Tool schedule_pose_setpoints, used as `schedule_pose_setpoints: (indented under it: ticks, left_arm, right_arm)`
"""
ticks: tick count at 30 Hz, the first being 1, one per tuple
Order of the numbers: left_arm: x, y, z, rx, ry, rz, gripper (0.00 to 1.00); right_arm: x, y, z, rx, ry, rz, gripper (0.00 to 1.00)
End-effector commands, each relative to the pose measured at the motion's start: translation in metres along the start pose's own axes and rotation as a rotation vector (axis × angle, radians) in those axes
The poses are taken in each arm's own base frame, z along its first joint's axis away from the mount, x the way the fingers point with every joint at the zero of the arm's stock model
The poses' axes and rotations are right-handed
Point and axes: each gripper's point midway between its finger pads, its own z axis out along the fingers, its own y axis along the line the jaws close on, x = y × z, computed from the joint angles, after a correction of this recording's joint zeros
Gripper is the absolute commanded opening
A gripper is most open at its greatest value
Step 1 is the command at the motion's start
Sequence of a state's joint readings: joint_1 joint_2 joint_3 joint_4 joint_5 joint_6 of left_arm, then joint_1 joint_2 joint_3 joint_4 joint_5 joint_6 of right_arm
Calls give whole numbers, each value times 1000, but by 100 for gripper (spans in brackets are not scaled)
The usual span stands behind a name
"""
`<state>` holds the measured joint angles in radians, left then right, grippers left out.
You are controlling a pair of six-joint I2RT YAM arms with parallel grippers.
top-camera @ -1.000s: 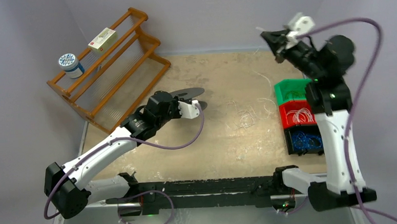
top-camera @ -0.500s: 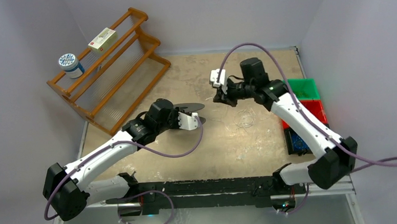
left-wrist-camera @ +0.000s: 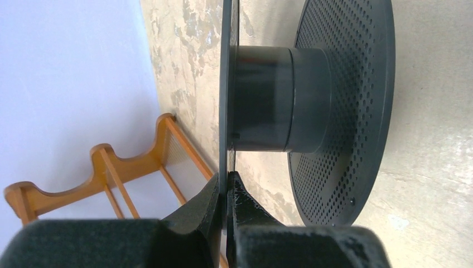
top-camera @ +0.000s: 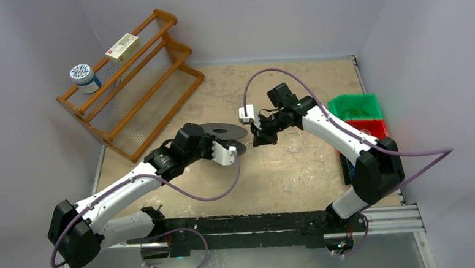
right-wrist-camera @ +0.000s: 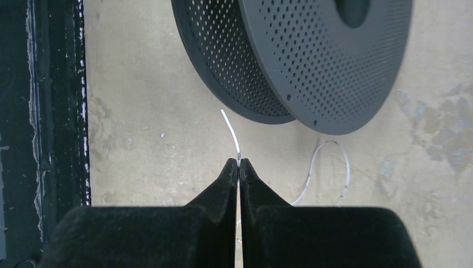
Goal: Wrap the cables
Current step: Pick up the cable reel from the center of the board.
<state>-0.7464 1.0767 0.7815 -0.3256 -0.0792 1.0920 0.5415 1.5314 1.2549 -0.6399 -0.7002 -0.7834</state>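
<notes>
A black perforated spool (top-camera: pixel 224 132) is held just above the tan table at mid-left. My left gripper (left-wrist-camera: pixel 227 181) is shut on the rim of one spool flange (left-wrist-camera: pixel 227 100); the hub and the other flange (left-wrist-camera: pixel 346 106) show beside it. My right gripper (right-wrist-camera: pixel 239 163) is shut on a thin whitish cable (right-wrist-camera: pixel 230 133), whose free end sticks up toward the spool (right-wrist-camera: pixel 301 56). In the top view the right gripper (top-camera: pixel 257 136) is just right of the spool. A loose coil of the cable (top-camera: pixel 294 142) lies on the table to the right of it.
A wooden rack (top-camera: pixel 131 78) with a jar (top-camera: pixel 83 76) and a small box (top-camera: pixel 123 46) stands at back left. Green (top-camera: pixel 357 107), red (top-camera: pixel 375 129) and dark bins sit along the right edge. The black front rail (top-camera: pixel 246 222) lies near the arm bases.
My right arm has swung from high at the back right down and left, close to the spool. The left gripper with the spool has shifted slightly toward the near side.
</notes>
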Motion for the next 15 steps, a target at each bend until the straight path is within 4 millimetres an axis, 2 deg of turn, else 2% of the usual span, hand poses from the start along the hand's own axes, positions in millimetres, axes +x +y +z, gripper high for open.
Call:
schedule_pose_setpoints:
  ticks: [1, 11, 15]
  left_arm:
    - [-8, 27, -1, -101, -27, 84, 0]
    - [-20, 20, 2, -50, -76, 62, 0]
    - [-18, 17, 5, -45, -75, 71, 0]
  right_arm:
    - [12, 13, 12, -88, 25, 35, 0]
    - [30, 19, 37, -118, 86, 75, 0]
    - [36, 14, 48, -112, 108, 101, 0]
